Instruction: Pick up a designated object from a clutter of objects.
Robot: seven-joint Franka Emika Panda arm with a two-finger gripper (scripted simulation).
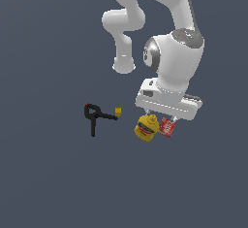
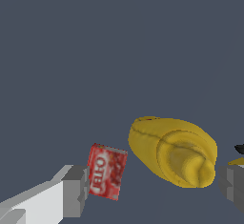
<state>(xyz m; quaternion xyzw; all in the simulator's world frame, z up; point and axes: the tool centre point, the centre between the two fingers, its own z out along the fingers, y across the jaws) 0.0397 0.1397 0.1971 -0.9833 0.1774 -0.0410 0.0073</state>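
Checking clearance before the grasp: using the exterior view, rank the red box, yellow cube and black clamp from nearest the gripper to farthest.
1. Red box, right under the gripper.
2. Yellow cube, toward the exterior view's left.
3. Black clamp, farthest left.

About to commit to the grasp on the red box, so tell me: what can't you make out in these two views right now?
- Tool tips: exterior view, hidden behind the hand; wrist view, visible in the lower corners.
- Contact between finger and red box: they look adjacent, touching unclear.
- Mustard bottle label: facing away in wrist view, too small in exterior view.
- Black clamp: only a sliver at the wrist view's edge.
- Tiny yellow cube: too small for detail.
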